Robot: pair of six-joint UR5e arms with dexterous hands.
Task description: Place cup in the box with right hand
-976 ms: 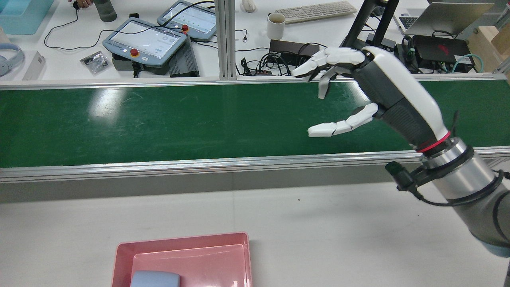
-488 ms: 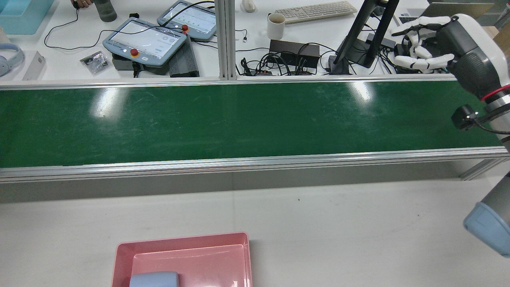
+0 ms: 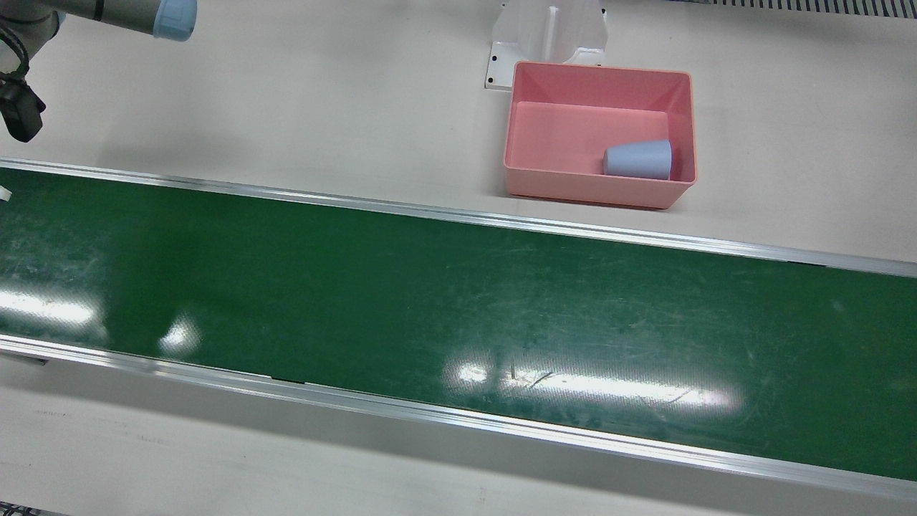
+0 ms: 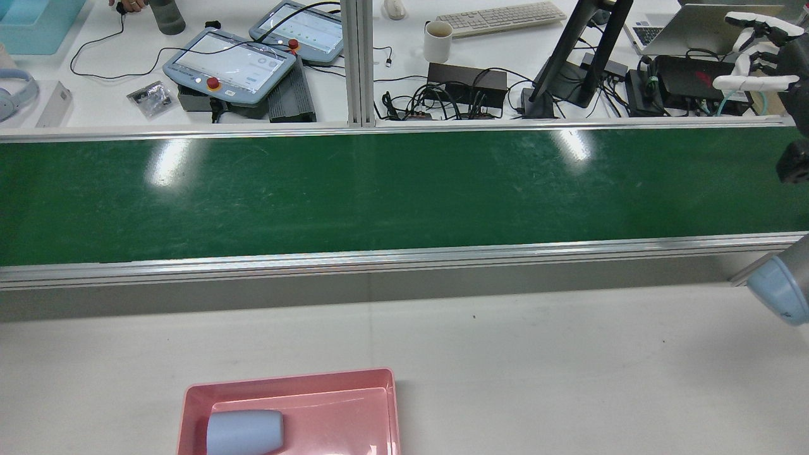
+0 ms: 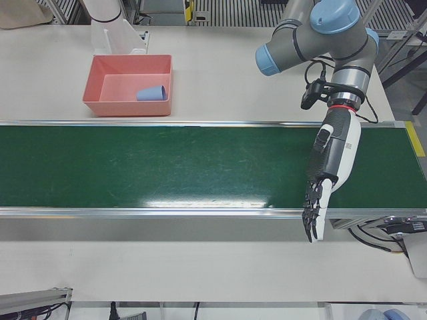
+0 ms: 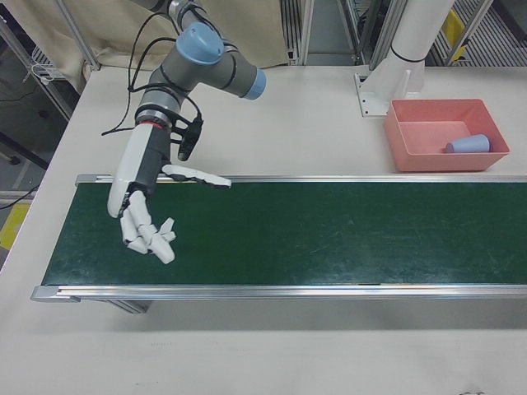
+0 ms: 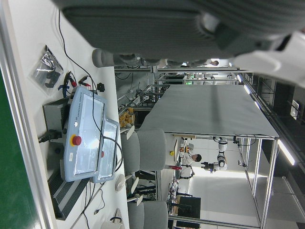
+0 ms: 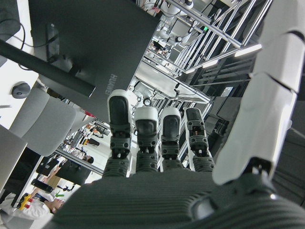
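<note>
Lying on its side in the pink box (image 3: 673,129), the blue cup (image 3: 638,159) in the front view has its long axis along the box's long side, wider mouth toward that view's right, against the near wall. Only a bit of my right arm (image 3: 114,11) shows at the top left corner.

From the rear view, the cup (image 4: 245,432) rests in the box (image 4: 287,382) at the bottom edge with its narrower base toward the view's right. Half a second ago my right hand (image 4: 755,57) was curled further in over the far rail; now it sits at the right edge, and the cup has rolled slightly in the box. The green belt (image 4: 379,189) is bare, with tablets (image 4: 231,63) and a mug (image 4: 437,41) on the desk beyond.

In the left-front view my left hand (image 5: 330,173) hangs over the belt (image 5: 167,167), fingers straight and empty.

In the right-front view my right hand (image 6: 148,206) holds nothing, thumb spread wide, fingers seemingly half bent; the cup (image 6: 468,146) is well apart in the box (image 6: 436,160).

The right hand view shows my fingertips (image 8: 145,126) raised and apart before a monitor (image 8: 90,43).
</note>
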